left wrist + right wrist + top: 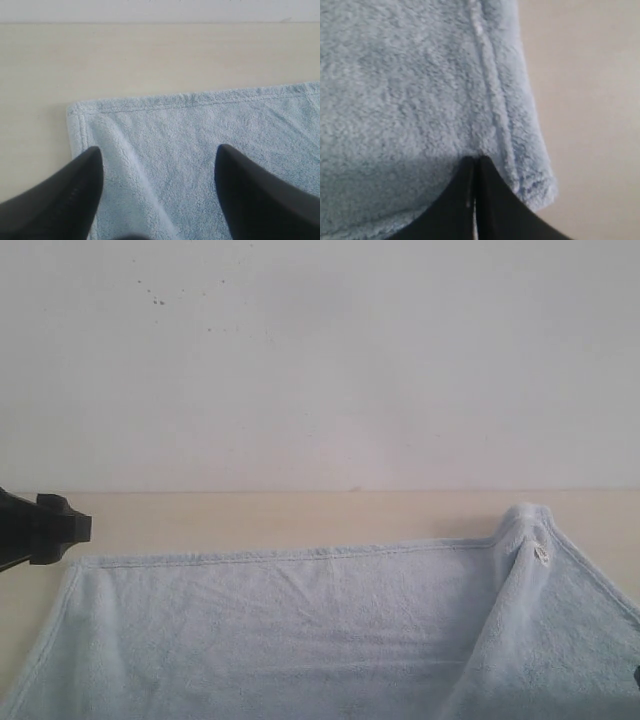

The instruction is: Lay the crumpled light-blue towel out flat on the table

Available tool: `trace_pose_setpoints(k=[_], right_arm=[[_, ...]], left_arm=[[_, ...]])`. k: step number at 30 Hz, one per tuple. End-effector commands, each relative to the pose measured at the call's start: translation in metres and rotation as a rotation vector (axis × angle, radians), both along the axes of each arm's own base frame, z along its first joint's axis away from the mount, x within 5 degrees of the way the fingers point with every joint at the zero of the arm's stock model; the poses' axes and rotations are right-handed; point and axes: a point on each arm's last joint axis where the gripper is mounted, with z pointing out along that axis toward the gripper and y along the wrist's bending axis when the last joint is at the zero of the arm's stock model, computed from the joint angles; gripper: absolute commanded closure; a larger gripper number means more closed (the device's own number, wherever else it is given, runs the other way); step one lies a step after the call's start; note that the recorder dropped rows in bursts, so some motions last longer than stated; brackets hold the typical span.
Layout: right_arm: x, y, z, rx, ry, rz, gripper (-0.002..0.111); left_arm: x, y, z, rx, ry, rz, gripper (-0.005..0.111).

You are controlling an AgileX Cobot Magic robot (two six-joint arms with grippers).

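The light-blue towel (280, 630) lies mostly spread on the beige table (250, 515), its far hem running straight across. On the right a fold rises to a peak (525, 515) with the small white label (542, 553) just below it. My left gripper (60, 528) hovers at the towel's far left corner. In the left wrist view the left gripper (159, 150) stands open over the towel (200, 150), with nothing between its fingers. My right gripper (475, 160) is shut on the towel (420, 85) close to a hemmed corner.
A white wall (320, 360) rises behind the table's far edge. Bare tabletop shows beyond the towel's far hem (125, 65) and beside the held corner (590, 125).
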Motion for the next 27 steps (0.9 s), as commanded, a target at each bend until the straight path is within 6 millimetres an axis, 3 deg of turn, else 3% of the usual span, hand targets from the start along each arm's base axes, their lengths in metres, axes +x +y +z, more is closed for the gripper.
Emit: trace_pose_setpoints(k=[1,5,9,14,18,24,27], right_arm=[[-0.032,-0.029,-0.006,0.014,0.036,-0.168,0.108],[-0.066,-0.048,0.001,0.034,0.014,-0.347,0.108],[-0.068,-0.045,0.029,0.024,-0.103,-0.352,0.108],[-0.046,-0.011,0.069,0.029,-0.398,-0.128,0.108],[-0.027,0.01,0.088,0.025,-0.427,-0.035,0.108],[-0.005,0.018,0.119,-0.002,-0.509,0.036,0.108],[0.004,0.018,0.141,-0.007,-0.583,0.037,0.108]], left_arm=[[-0.001,0.001,0.0,0.004,-0.003,0.009,0.046],[-0.001,0.001,0.0,0.004,-0.003,0.009,0.046],[-0.001,0.001,0.0,0.004,-0.003,0.009,0.046],[-0.004,-0.009,0.0,-0.019,0.013,-0.115,0.046],[-0.005,-0.011,-0.001,-0.023,0.016,-0.137,0.045],[-0.006,-0.012,0.001,-0.026,0.015,-0.149,0.045],[-0.009,-0.011,0.012,-0.03,-0.025,-0.152,0.045]])
